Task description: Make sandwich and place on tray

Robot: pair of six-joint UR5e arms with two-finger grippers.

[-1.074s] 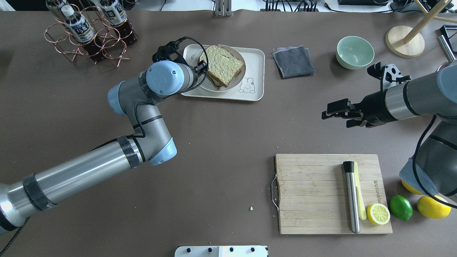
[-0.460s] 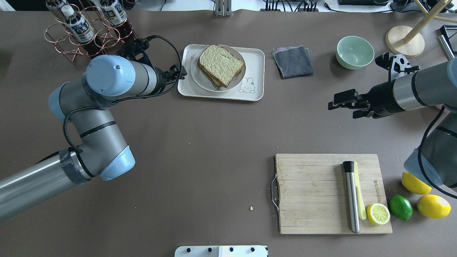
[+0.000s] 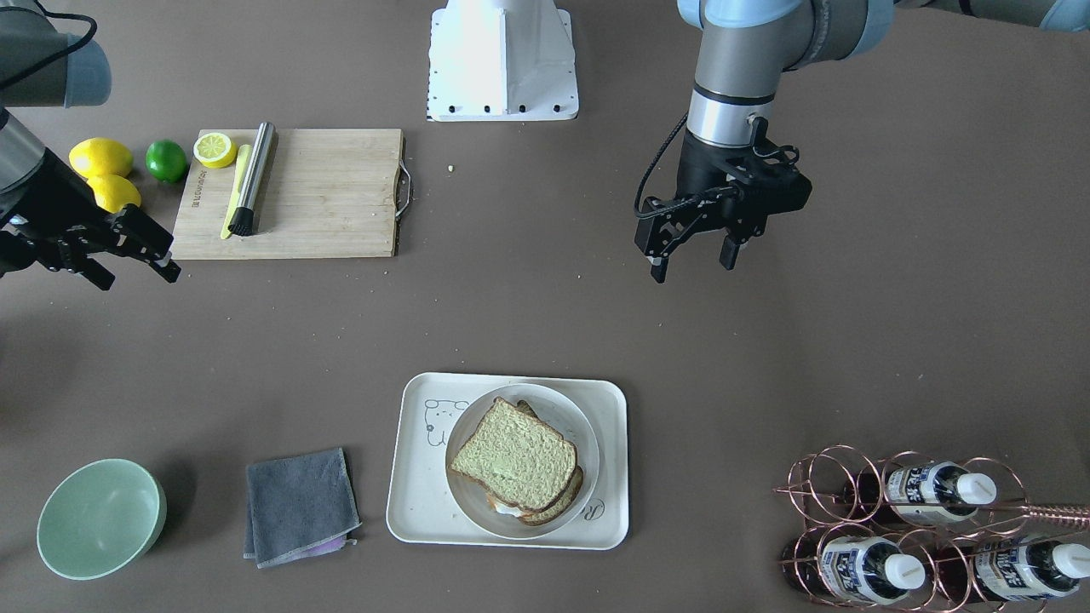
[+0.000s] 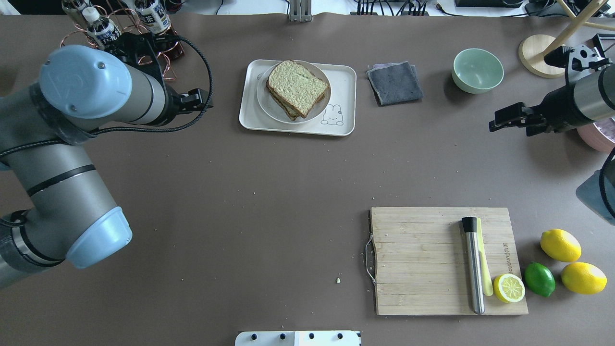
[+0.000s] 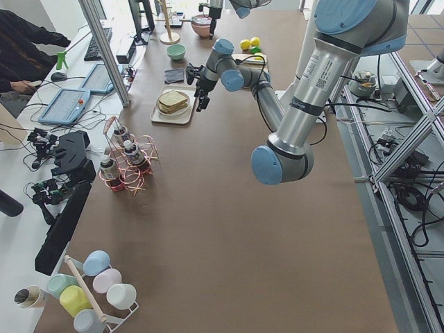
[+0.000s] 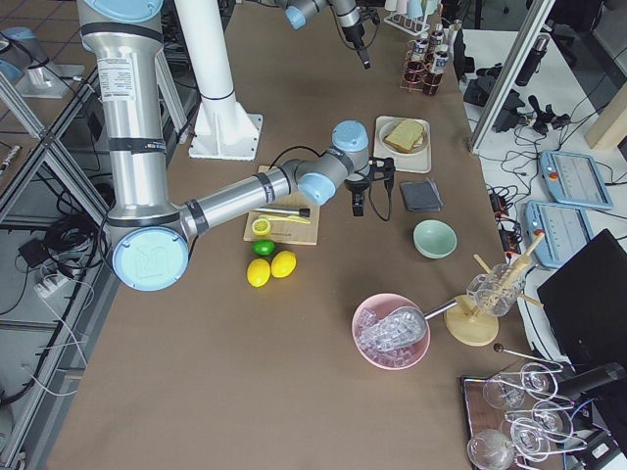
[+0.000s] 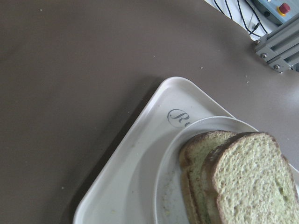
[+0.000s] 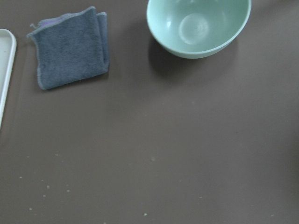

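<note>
The sandwich [image 4: 298, 86] lies on a small round white plate [image 4: 321, 108], which stands on the cream tray [image 4: 343, 86] at the back middle of the table. In the front-facing view the sandwich [image 3: 513, 454] shows a bit of white egg at its near edge, on the tray [image 3: 417, 485]. My left gripper [image 4: 199, 102] is open and empty, left of the tray and apart from it; it also shows in the front-facing view [image 3: 692, 266]. My right gripper [image 4: 509, 129] is open and empty at the far right, also seen front-facing [image 3: 140, 277]. The left wrist view shows the tray's corner [image 7: 140, 154] and the sandwich [image 7: 247, 182].
A wooden cutting board [image 4: 418, 262] holds a metal-handled tool [image 4: 473, 269] and a lemon half [image 4: 509, 288]. A lime [image 4: 539, 278] and two lemons lie to its right. A grey cloth [image 4: 395, 82], a green bowl [image 4: 477, 70] and a bottle rack [image 3: 920, 528] stand along the back.
My left arm has drawn back from the plate's edge to the left, clear of the tray. My right arm has moved further right and back. The sandwich has stayed in place.
</note>
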